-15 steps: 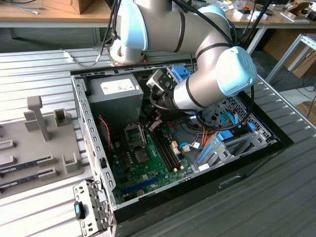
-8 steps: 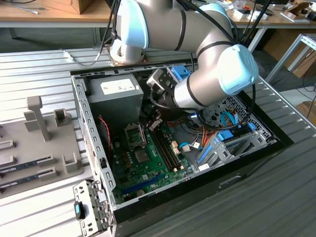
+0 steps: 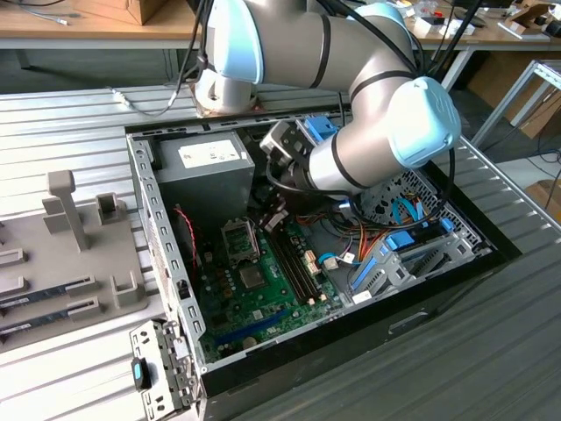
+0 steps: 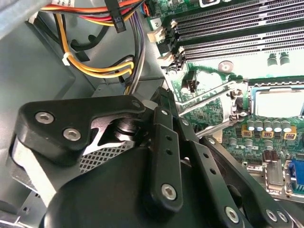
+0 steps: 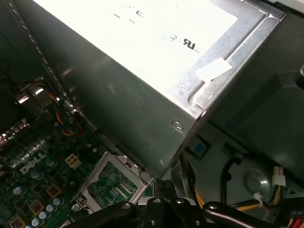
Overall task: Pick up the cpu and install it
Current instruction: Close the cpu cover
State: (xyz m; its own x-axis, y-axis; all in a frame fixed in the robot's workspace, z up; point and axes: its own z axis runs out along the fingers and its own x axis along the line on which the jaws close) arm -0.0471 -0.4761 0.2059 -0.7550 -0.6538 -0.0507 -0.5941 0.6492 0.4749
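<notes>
Starting at the claw [image 3: 274,217]: hanging off the big grey-and-blue arm [image 3: 368,114], dipped low inside the open computer case [image 3: 491,254], just over the green board [image 3: 263,303]. It's clenched, not released. Can't say whether it's touching anything.

Right next to the claw, toward the exterior view's left: the metal-framed socket [image 3: 238,237]. In the second wrist view, spotted what looks like the cpu [image 4: 280,102], a pale silver-grey square lying flat inside that socket, a little apart from the claw rather than in its grip. Between claw and cpu: thin shiny frame bars [image 4: 209,99], angled across the board.

Just past the claw on the other side: long black memory slots [image 3: 298,267], running side by side. Behind the claw, up against the case wall: the grey power box [image 3: 206,171], looming close in the first wrist view. Near that, a bundle of yellow and orange wires [image 4: 95,71].

Well away from the claw, outside the case on the exterior view's left: a grey tray [image 3: 88,263] on the ribbed metal table [image 3: 70,114], with a couple of memory sticks [image 3: 44,289] slotted in.
</notes>
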